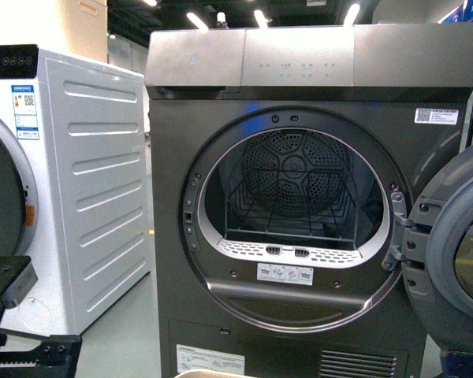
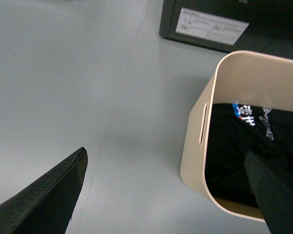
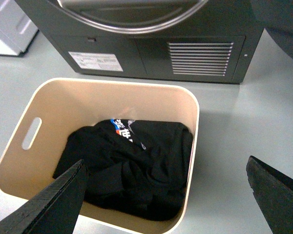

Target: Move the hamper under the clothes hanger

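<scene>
Black fingers (image 3: pixel 63 200) of the right tool (image 3: pixel 166 160) loom closest in the right wrist view, spread wide with nothing held between them. Beneath them stands the hamper (image 3: pixel 88 102), a beige bin with rounded corners and a slot handle. It rests on the grey floor (image 3: pixel 234 131) just in front of the dark-grey dryer (image 3: pixel 136 53). A black printed garment (image 3: pixel 132 170) lies crumpled inside it, its lettering white and blue. In the left wrist view the left tool (image 2: pixel 165 152) is likewise wide open and empty: one finger hangs over bare floor, the other over the hamper's inside, with the handle wall between them. In the front view the dryer fills the centre of the frame. Its round door (image 1: pixel 457 252) is swung open at the right edge and its drum (image 1: pixel 296 177) shows a wire rack. A white washing machine (image 1: pixel 87 181) stands at the left, and a sliver of the hamper's rim shows at the bottom edge
</scene>
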Robot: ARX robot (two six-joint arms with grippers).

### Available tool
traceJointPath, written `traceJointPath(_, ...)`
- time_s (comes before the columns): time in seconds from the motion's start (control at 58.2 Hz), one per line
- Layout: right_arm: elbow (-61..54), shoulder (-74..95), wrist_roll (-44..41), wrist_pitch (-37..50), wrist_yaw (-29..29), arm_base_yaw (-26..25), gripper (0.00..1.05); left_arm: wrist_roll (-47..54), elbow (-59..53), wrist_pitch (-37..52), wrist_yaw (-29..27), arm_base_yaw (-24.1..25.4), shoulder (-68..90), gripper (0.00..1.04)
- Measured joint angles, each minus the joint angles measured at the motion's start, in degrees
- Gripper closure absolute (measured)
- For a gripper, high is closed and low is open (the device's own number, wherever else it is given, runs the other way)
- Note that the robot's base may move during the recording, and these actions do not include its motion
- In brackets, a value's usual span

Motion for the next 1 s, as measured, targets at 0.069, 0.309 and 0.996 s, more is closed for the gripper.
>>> traceJointPath(0.069, 1.86, 3.63, -1.01, -0.35, 0.46, -0.17, 0.08, -0.22, 2.62, -0.07, 0.48, -0.04, 4.39, 0.07)
traceJointPath(0.309, 8.61, 17.14, -5.07, -2.91, 1.46, 0.09, 0.08, -0.2, 8.9, -1.01, 0.48, -2.01, 14.34, 0.07)
traceJointPath(0.996, 25.51, 40.37, -7.28, -6.71, 4.0, 1.29, 0.08, -0.48, 22.86, 1.46, 4.59, -4.11, 33.73, 0.07)
